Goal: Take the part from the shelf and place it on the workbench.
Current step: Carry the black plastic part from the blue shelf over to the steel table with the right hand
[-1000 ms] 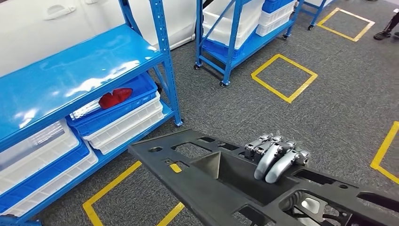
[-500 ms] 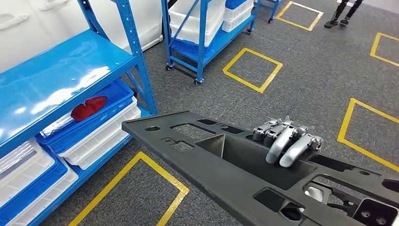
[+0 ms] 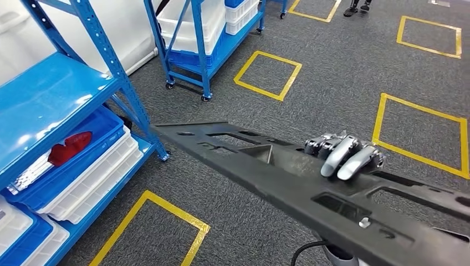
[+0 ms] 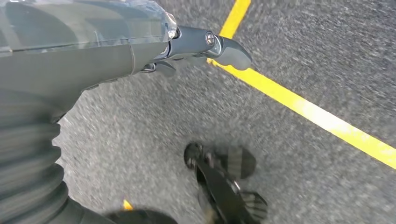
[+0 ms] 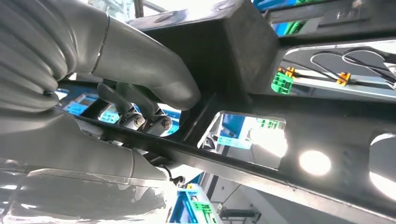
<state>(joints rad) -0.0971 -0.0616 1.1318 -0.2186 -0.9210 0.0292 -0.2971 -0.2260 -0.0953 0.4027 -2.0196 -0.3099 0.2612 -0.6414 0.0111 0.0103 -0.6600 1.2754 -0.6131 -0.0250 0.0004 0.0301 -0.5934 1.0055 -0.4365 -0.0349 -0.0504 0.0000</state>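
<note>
A long black plastic part point(image 3: 277, 177) with several cut-outs stretches across the lower head view, above the grey floor. My right hand point(image 3: 346, 156) grips it: silver fingers hook over its far edge near a sunken wedge-shaped pocket. In the right wrist view, the thick grey thumb point(image 5: 154, 79) presses on one side of the part point(image 5: 299, 116) and dark fingers point(image 5: 140, 105) reach through an opening. My left hand point(image 4: 205, 44) hangs over the carpet with its fingers stretched out and nothing in it.
A blue shelf point(image 3: 55, 94) stands at left, with a red item point(image 3: 69, 147) in a blue bin above white crates. A second blue wheeled rack point(image 3: 205, 44) stands behind. Yellow squares point(image 3: 269, 75) mark the carpet. A person's feet point(image 3: 357, 8) are at the top.
The camera has swung right, so the shelf has slid to the left edge and more floor shows. The part stays in my right hand's grip and looks flatter now.
</note>
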